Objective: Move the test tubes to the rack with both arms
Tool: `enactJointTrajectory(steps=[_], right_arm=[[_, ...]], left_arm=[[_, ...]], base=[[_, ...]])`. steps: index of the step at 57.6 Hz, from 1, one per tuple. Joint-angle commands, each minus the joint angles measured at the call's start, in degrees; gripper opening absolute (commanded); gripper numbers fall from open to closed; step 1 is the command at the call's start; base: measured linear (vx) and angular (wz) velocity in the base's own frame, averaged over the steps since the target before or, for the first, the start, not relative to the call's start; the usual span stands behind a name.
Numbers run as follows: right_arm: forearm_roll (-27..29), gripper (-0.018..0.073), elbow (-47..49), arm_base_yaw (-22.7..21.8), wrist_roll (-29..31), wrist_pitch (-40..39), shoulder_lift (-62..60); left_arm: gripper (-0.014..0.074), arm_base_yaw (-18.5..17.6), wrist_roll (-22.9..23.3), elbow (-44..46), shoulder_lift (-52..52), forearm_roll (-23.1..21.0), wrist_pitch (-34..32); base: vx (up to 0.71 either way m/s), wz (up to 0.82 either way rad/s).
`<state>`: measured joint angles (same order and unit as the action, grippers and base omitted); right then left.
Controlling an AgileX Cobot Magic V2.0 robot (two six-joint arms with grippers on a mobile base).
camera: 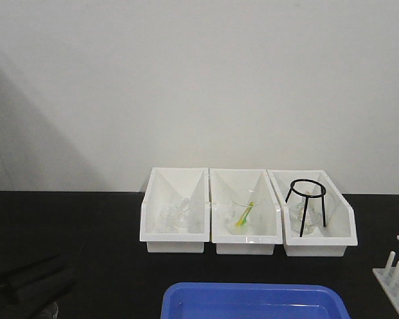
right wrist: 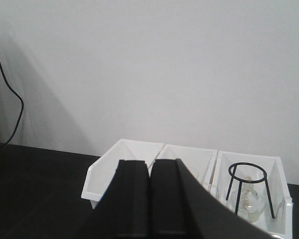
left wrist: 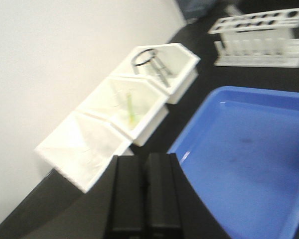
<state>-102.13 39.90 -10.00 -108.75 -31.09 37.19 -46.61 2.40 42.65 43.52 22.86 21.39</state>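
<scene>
The test tubes are the weak point: I cannot pick one out for certain anywhere. Clear glass lies in the left bin [camera: 175, 211], too faint to name. The rack [left wrist: 259, 39] stands at the bench's right end, well apart from the bins, with the blue tray [left wrist: 249, 164] between us; in the front view it is cut off by the frame edge, and I cannot tell whether its holes are filled.

My left jaws [left wrist: 145, 191] are pressed together with nothing between them, hovering over the black bench [camera: 66, 226] near the left bin and the tray's corner. My right jaws [right wrist: 150, 199] are likewise clenched and empty, facing the three bins.

The risk, as I judge it: reaching into a bin for glass I can barely see, I could close on a flask, or nip a tube off-centre so it slips or cracks. The left wrist view is blurred, which makes aiming worse. The middle bin [camera: 246, 212] holds a beaker with something yellow-green; the right bin [camera: 316, 216] holds a black tripod stand [camera: 306, 203] over a flask.
</scene>
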Motion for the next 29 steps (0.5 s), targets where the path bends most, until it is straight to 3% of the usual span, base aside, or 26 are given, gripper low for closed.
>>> enactJointTrajectory(steps=[1,7,14,21,29], right_arm=[[0.0,-0.0007,1.7,-0.4,0.2,2.0,0.0],[0.0,-0.0007,1.7,-0.4,0.2,2.0,0.0],[0.0,-0.0007,1.7,-0.4,0.2,2.0,0.0],[0.0,-0.0007,1.7,-0.4,0.2,2.0,0.0],[0.0,-0.0007,1.7,-0.4,0.2,2.0,0.0]], left_arm=[[-0.0020,4.7,9.9,-4.2,-5.4,2.7,-6.3],[-0.0020,11.5,9.0,-12.5,-12.5,-1.5,-6.8],[-0.0020,20.1,-0.9,-22.3,-21.5,-9.7,-10.9],[-0.0020,29.0,-10.0,-31.6,-31.1,-20.8,-15.4],[-0.0020,36.2,-10.6,-40.2,-39.6,-26.3,-16.6]], base=[[0.00,0.00],[0.00,0.00],[0.00,0.00],[0.00,0.00],[0.00,0.00]])
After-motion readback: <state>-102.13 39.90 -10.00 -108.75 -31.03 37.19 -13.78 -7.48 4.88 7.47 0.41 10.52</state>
